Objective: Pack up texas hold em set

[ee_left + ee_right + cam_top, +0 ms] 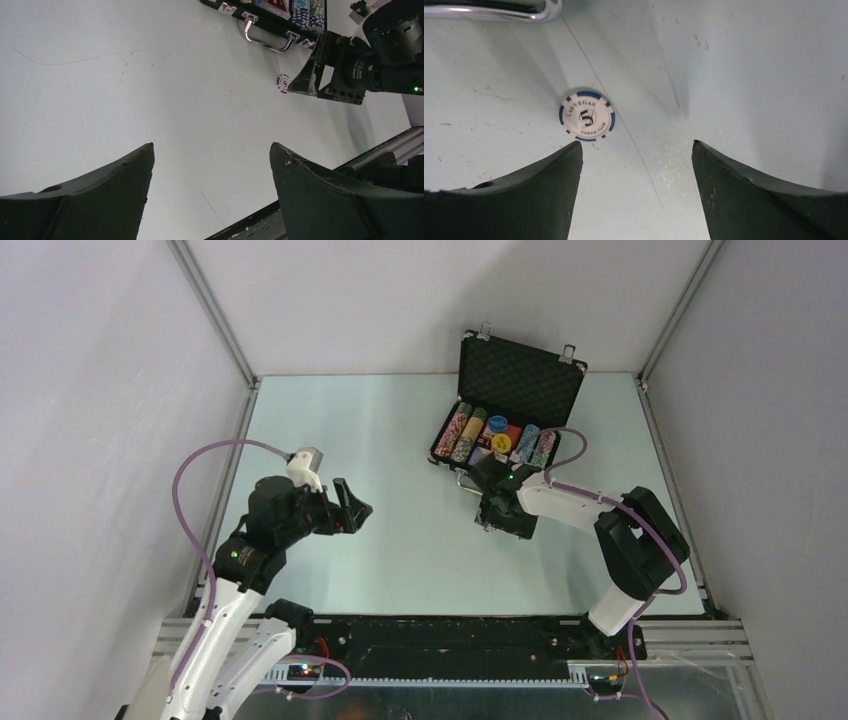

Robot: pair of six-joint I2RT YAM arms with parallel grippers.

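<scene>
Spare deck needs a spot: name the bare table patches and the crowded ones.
Free: the pale tabletop between the open black foam-lined briefcase and the left pincer, up to the far-left corner. Crowded: by its silver handle, where the right pincer hovers over a blue-and-white round chip.

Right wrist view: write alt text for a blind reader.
A white poker chip with blue edge marks and a printed 5 lies flat on the pale table, just ahead of the open right pincer and off to one side. A silver handle crosses the top corner.

Open black briefcase (520, 380) of chips (466, 433), right tool (497, 518) just beside.
</scene>
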